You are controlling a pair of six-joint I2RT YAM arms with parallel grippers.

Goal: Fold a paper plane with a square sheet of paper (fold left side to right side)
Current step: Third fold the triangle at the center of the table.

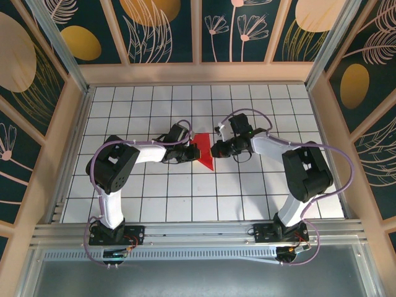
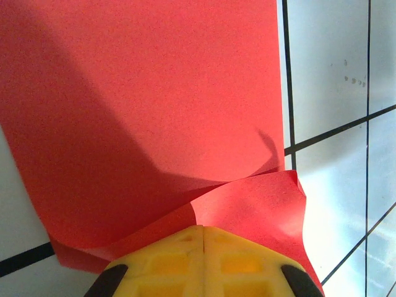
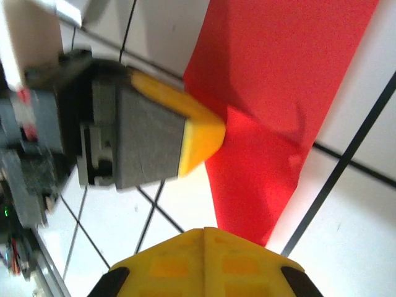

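The square sheet of paper (image 1: 203, 154) is bright red and lies folded into a narrow pointed shape in the middle of the white grid table (image 1: 260, 192). My left gripper (image 1: 190, 152) is shut, its yellow tip (image 2: 203, 228) down on the paper's left edge. In the left wrist view, the red paper (image 2: 154, 93) spreads ahead and a loose flap (image 2: 253, 198) curls up beside the tip. My right gripper (image 1: 215, 150) is shut too, its tip (image 3: 204, 230) just beside the paper's (image 3: 272, 80) narrow near corner, with nothing visibly between the jaws. The left gripper's finger (image 3: 201, 133) touches the paper's edge.
A raised wooden frame (image 1: 77, 105) rims the table on the left, back and right. Both arm bases (image 1: 114, 234) (image 1: 278, 230) sit on the metal rail at the near edge. Purple cables (image 1: 337, 154) loop off each arm. The two grippers face each other closely across the paper.
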